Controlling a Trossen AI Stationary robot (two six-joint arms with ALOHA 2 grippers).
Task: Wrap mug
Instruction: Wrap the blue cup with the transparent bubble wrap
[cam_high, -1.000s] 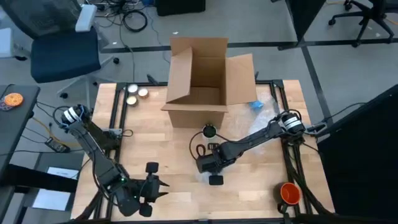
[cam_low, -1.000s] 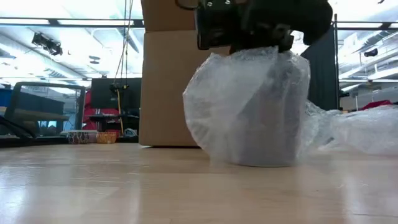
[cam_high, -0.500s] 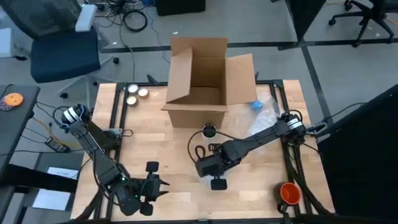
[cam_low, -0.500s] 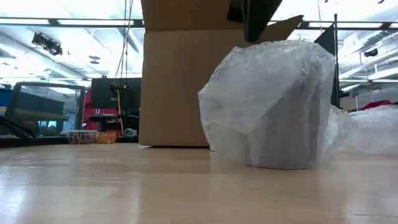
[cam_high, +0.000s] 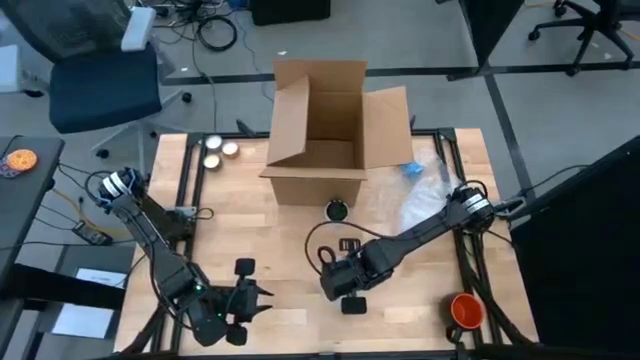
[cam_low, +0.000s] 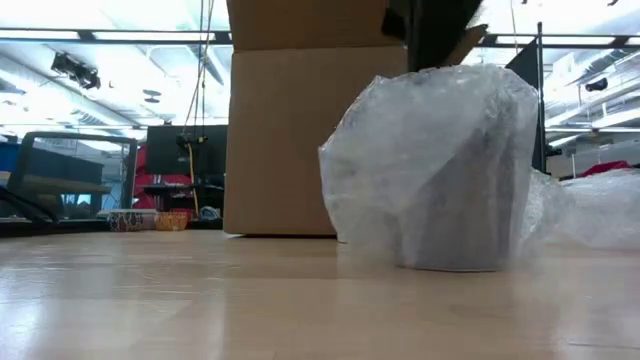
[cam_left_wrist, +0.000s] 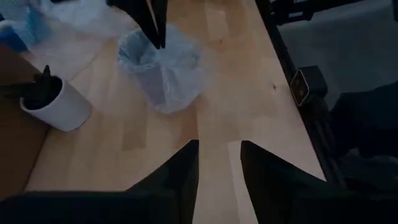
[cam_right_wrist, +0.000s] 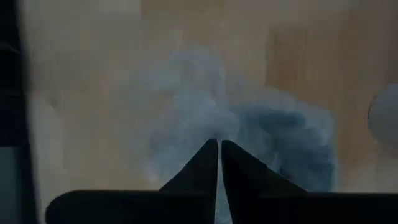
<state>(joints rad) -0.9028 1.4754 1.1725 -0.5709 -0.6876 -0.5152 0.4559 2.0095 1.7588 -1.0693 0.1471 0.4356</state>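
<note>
Two arms share the job: right end effector (cam_right_wrist: 219, 163) pinched shut, empty, above the bubble-wrapped mug (cam_low: 440, 170); left end effector (cam_left_wrist: 219, 171) waits slightly parted nearby

- The high view looked down at a slant toward the cardboard box from well above the table's near edge, taking in the whole table (cam_high: 270, 225), both arms and floor beyond.
- The low view sat at table-top height, facing level toward the cardboard box (cam_low: 300, 130), with the bubble-wrapped mug (cam_low: 435, 170) close in front of it.
- The left wrist view looked past its own fingers (cam_left_wrist: 177, 177) across the table toward the box side, catching the wrapped mug (cam_left_wrist: 163, 68) farther off.
- The right wrist view hung very near, directly above the wrapped mug (cam_right_wrist: 249, 130).
- The wrapped mug appeared in the low view and both wrist views.
</note>
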